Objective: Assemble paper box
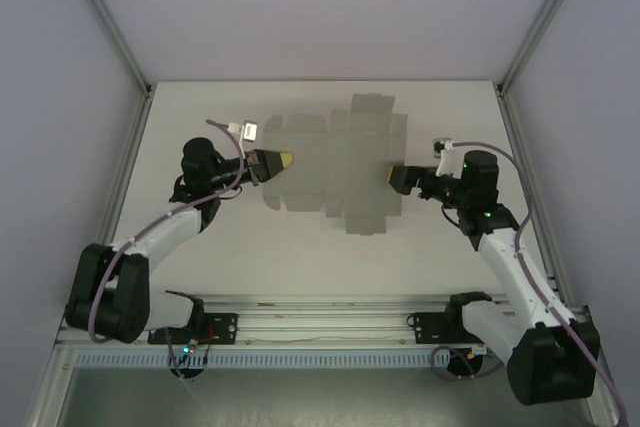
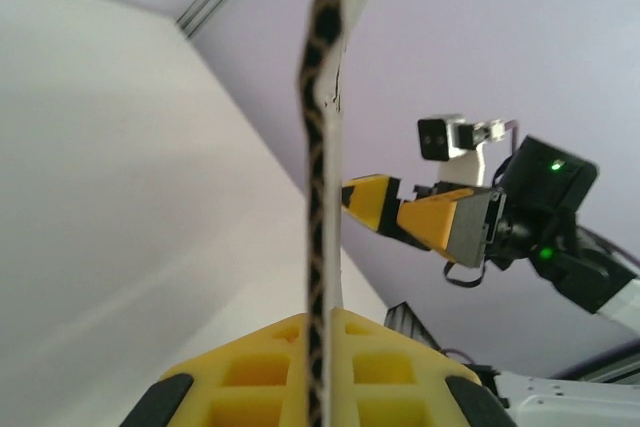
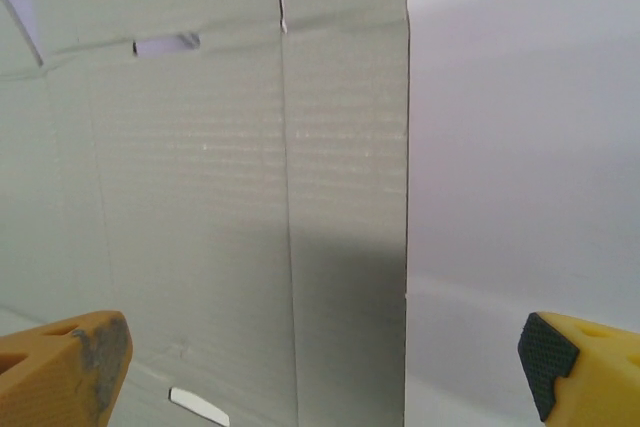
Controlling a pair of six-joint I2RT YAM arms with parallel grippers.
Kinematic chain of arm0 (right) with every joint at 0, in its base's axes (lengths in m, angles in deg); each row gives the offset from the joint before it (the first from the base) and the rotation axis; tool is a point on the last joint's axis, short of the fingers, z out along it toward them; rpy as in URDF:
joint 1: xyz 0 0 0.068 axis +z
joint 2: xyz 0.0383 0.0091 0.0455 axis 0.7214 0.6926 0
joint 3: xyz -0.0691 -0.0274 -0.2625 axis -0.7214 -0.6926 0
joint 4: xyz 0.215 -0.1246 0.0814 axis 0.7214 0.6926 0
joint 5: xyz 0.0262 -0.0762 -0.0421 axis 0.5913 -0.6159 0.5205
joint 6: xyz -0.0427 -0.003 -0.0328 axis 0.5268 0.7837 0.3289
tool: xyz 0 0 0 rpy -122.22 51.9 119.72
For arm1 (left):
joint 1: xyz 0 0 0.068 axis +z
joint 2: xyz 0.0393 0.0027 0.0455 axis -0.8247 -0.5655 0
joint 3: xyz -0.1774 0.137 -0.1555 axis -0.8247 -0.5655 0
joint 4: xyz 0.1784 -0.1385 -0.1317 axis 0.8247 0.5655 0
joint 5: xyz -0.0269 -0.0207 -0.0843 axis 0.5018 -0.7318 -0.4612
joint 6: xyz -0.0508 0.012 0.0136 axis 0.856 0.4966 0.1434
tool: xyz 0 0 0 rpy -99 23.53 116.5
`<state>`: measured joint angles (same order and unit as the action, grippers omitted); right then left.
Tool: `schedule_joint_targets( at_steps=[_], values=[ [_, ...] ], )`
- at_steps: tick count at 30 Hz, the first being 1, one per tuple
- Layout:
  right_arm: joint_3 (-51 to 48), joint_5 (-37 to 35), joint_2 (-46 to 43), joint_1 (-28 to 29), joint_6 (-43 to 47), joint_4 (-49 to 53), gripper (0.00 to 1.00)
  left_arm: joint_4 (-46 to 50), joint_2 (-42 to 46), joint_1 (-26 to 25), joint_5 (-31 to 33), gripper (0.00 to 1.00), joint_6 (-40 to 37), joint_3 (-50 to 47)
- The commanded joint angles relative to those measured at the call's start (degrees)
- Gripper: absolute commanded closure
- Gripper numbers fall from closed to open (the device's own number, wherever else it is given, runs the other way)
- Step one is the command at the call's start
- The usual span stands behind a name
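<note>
The top external camera hangs high above and behind the arm bases [image 1: 320,322]. It faces down and toward the far side, far enough off to take in the whole tabletop [image 1: 300,257], the left gripper [image 1: 285,159], the right gripper [image 1: 392,175] and the paper box [image 1: 330,162] between them. The left wrist camera sits just behind the left gripper [image 2: 320,327] and looks rightward, so near that the paper box [image 2: 322,147] is a blurred, edge-on strip, with the right gripper [image 2: 375,207] beyond. The right wrist camera looks leftward past the right gripper [image 3: 325,357], close against the box's flat face. The two wrist views face each other and share the sheet.
</note>
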<state>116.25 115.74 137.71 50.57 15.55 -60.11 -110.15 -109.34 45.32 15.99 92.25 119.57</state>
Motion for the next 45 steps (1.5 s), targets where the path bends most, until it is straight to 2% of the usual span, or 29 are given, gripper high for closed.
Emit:
schedule_joint_targets(
  at_steps=[1, 4, 7, 10, 13, 18, 25, 27, 33, 34, 36, 37, 40, 45],
  values=[
    [-0.2, 9.8, -1.6, -1.2, -2.0, -6.5, 0.00, 3.2, 5.1, 0.0, -0.2, 1.00, -1.1, 2.6],
    [-0.1, 15.4, -0.6, -1.3, -4.1, -10.6, 0.07, 2.2, 8.1, 0.1, 0.5, 1.00, 0.0, 1.3],
    [0.6, 19.6, 1.0, -1.2, -4.7, -12.5, 0.30, 2.3, 10.5, 0.0, 1.0, 1.00, 0.6, 0.8],
    [1.5, 21.2, 2.1, -1.2, -3.7, -12.8, 0.51, 6.8, 11.3, 0.1, 3.0, 1.00, -1.8, 1.4],
    [1.9, 20.7, 2.4, -1.2, -0.7, -10.9, 0.66, 8.2, 11.5, 0.0, 4.6, 1.00, -3.2, 1.1],
    [2.9, 19.5, 3.7, -1.2, 2.1, -6.9, 0.74, 8.7, 11.9, 0.0, 6.0, 1.00, -3.5, 0.5],
    [2.5, 18.2, 4.9, -1.3, 3.6, -5.7, 0.75, 11.9, 13.2, 0.0, 8.7, 1.00, -5.2, 0.1],
    [2.3, 18.7, 5.2, -1.3, 3.6, -6.5, 0.78, 12.5, 13.4, 0.0, 9.1, 1.00, -5.7, 0.0],
    [3.3, 20.7, 7.0, -1.2, 4.4, -6.8, 1.00, 14.5, 13.4, 0.0, 11.9, 1.00, -6.3, 0.0],
    [3.9, 19.7, 7.2, -1.2, 5.8, -4.9, 1.00, 17.1, 13.6, -0.1, 14.1, 0.82, -7.3, 0.2],
    [5.3, 16.7, 7.6, -1.0, 8.4, -0.3, 1.00, 23.8, 14.0, 0.0, 19.6, 0.10, -9.9, 0.6],
    [6.0, 15.3, 8.2, -0.7, 10.2, 2.7, 1.00, 27.4, 14.3, 0.1, 23.2, 0.00, -11.0, 0.7],
    [7.2, 11.8, 10.5, 0.3, 13.1, 8.3, 1.00, 35.2, 15.2, 0.0, 32.4, 0.00, -12.0, -0.1],
    [6.5, 8.6, 16.0, 1.8, 14.6, 9.4, 1.00, 42.7, 17.2, 0.1, 40.6, 0.00, -12.7, -1.9]
  ],
)
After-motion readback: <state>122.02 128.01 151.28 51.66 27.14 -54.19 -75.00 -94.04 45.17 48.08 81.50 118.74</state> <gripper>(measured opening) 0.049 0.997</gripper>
